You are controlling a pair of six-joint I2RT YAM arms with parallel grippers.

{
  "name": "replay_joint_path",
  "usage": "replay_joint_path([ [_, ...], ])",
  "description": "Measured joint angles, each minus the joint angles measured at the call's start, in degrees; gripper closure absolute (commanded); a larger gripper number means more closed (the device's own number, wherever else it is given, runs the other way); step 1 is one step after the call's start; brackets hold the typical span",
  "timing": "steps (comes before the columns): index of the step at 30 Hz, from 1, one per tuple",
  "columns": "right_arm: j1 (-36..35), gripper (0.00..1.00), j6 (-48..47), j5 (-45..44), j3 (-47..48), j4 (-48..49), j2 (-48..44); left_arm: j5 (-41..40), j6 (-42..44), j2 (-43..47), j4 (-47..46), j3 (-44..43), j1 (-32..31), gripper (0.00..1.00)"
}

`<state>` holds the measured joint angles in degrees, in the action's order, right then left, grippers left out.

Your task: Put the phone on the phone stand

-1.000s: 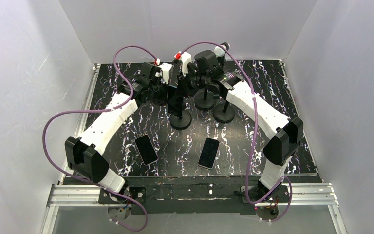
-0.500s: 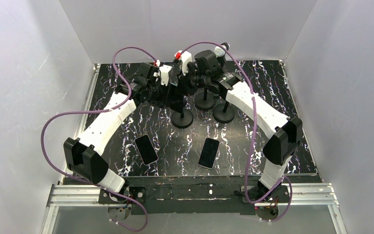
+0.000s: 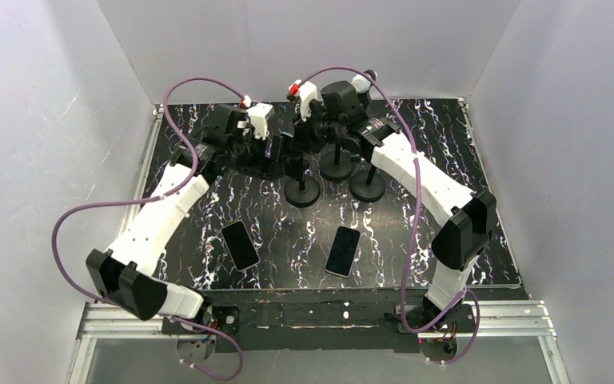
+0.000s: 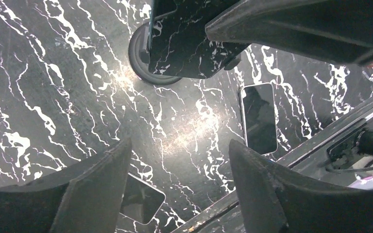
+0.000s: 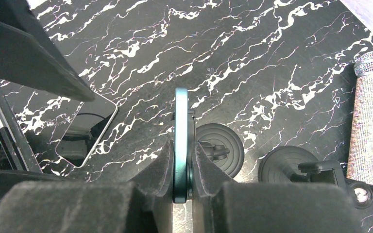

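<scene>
A teal-edged phone point(image 5: 181, 131) stands on edge between the pads of my right gripper point(image 5: 181, 167), which is shut on it directly above the round base of a black phone stand point(image 5: 223, 145). In the left wrist view the same phone point(image 4: 189, 43) shows its glossy face above that stand's base point(image 4: 143, 63). My left gripper point(image 4: 179, 143) is open with nothing between its fingers. It hangs over bare table to the left of the stand point(image 3: 301, 192). In the top view my left gripper point(image 3: 276, 160) and right gripper point(image 3: 305, 138) are close together at the back.
Two more stands point(image 3: 336, 170) point(image 3: 366, 188) rise at the back right. Two dark phones point(image 3: 240, 245) point(image 3: 342, 250) lie flat near the front edge. A glittery silver cylinder point(image 5: 369, 111) lies beside the stands. White walls enclose the black marbled table point(image 3: 448, 144).
My left gripper has opened at the stand and drawn back to the left. The right gripper stays shut on the phone in the same place.
</scene>
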<state>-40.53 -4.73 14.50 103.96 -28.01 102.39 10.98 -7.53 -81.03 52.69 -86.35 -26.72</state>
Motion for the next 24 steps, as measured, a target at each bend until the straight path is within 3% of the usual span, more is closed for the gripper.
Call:
replay_joint_path([
  [4,0.0,0.99,0.0,0.0,0.0,0.0,0.0,0.7,-1.4,5.0,-2.6,2.3,1.6,0.15],
  [10,0.0,0.99,0.0,0.7,-0.7,1.1,-0.1,5.9,-4.6,11.7,-8.3,6.3,7.0,0.12],
  [24,4.4,0.99,2.7,10.4,-2.3,3.0,0.2,12.5,-6.4,12.9,-12.4,8.5,8.7,0.11],
])
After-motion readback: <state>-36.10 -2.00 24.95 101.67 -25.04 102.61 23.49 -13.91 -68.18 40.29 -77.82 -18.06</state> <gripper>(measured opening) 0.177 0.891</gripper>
